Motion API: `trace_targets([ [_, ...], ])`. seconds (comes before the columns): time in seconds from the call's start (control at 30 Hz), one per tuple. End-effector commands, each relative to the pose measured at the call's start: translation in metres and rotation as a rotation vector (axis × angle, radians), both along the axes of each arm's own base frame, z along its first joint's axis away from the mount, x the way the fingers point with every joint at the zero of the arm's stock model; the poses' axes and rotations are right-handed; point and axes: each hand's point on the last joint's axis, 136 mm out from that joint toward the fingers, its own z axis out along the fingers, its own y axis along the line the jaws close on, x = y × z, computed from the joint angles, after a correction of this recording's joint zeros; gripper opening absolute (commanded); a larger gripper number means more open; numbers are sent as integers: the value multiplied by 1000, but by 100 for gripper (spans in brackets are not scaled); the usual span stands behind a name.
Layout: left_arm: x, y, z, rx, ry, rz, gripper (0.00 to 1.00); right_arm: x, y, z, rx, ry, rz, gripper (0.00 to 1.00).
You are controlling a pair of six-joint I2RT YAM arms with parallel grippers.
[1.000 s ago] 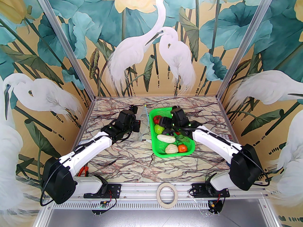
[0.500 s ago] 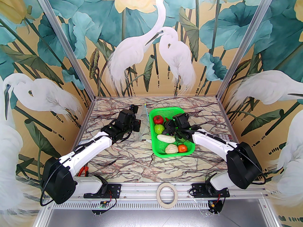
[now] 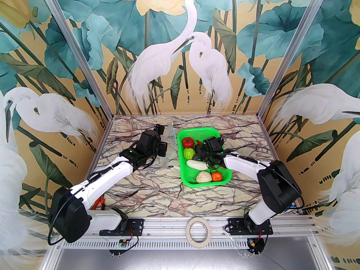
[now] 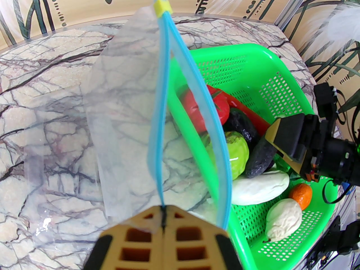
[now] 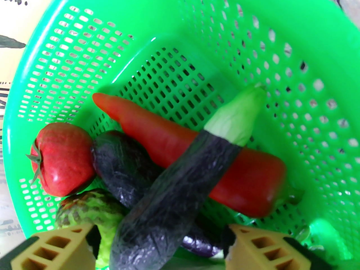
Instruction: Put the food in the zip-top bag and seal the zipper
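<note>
Crosswise, eggplant [image 5: 180,190] atop chili [image 5: 157,134], basket [image 5: 197,24] crowded

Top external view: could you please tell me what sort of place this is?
Probably a robot test booth, not a kitchen: mural-printed walls on an aluminium frame, a marble-patterned table, and plastic toy food in a green basket.

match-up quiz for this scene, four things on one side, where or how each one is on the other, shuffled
1 tomato
2 orange
3 left hand
4 right hand

a open, straddling the eggplant
b toward the far end of the basket
c shut on the bag at its zipper edge
d near end of the basket, beside the pale wrinkled toy

Pairs: 1-b, 2-d, 3-c, 4-a
</note>
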Motion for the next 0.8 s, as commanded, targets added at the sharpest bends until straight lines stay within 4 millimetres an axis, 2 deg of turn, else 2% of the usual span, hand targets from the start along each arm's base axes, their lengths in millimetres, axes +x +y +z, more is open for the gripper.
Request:
trace_targets([
  [0.0,3,0,-6,-1,1,-15,0,11,3,0,15,-15,-14,64],
  [0.07,3,1,-6,-1,2,-13,0,13,6,-2,17,-17,-6,50],
  [0.1,3,1,-6,-1,3,-13,0,13,6,-4,20,-15,-5,38],
  [0.2,3,1,-6,-8,3,-16,0,13,10,-3,25,-19,16,33],
  [0.37,3,-4,-8,-13,25,-35,0,16,11,17,8,-81,54,23],
  [0.47,3,-9,-8,-28,44,-53,0,20,13,41,-28,-155,96,20],
  [0.57,3,-14,-4,-47,53,-67,0,23,22,75,-57,-264,154,19],
  [0.77,4,-22,1,-73,72,-90,0,18,63,145,-29,-475,302,19],
])
